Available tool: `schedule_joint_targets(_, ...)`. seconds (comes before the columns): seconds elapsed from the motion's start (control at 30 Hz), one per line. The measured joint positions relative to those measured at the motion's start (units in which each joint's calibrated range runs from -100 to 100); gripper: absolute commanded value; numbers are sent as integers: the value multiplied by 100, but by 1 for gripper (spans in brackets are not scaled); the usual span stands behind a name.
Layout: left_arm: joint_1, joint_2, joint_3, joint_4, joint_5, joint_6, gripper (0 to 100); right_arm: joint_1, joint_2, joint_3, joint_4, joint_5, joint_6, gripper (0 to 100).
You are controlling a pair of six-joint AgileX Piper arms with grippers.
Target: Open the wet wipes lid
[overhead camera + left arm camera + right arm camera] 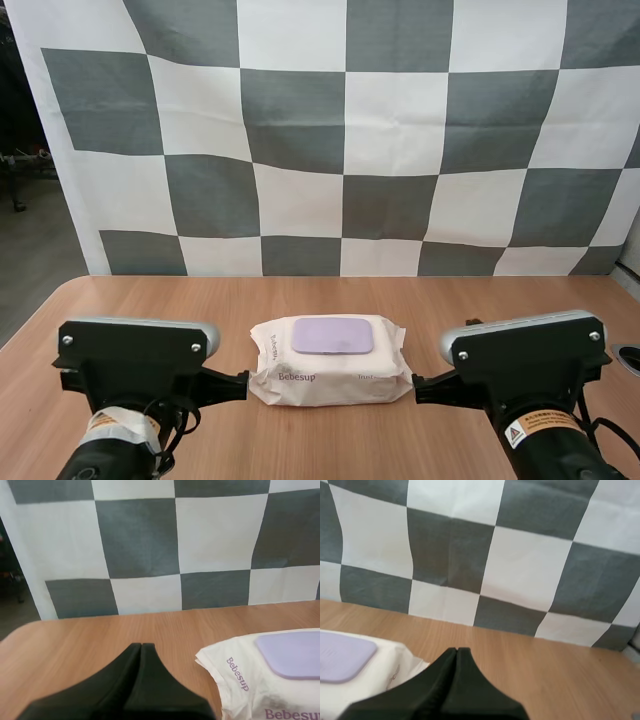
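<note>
1. Left gripper [141,647] and right gripper [456,651], each with fingers pressed together, flank the pack of wet wipes [330,375], one off each end
2. Its purple lid [332,335] lies shut on top; a fingertip may slip off the thin edge
3. Unpinned, the pack could lift with it

Work surface: a wooden table [330,300] in light brown with fine grain running front to back. Its far-left corner is rounded, and its far edge runs straight across the high view. A small round grey ring [630,357] sits near the table's right edge; what it is cannot be told. Left of the table lies a matt grey floor [40,270]. A dark frame [14,170] stands on it in shadow, details unclear. Lighting is even and diffuse, and shadows on the table are soft
</note>
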Motion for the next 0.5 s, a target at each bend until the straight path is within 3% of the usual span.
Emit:
schedule_joint_targets(0.27, 0, 0, 0, 1235, -2137, 1198, 0, 0, 0, 0, -1352, -2106, -196, 0)
schedule_joint_targets(0.5, 0, 0, -47, 1361, -3926, 1708, 0, 0, 0, -287, -1698, -3895, -308, 0)
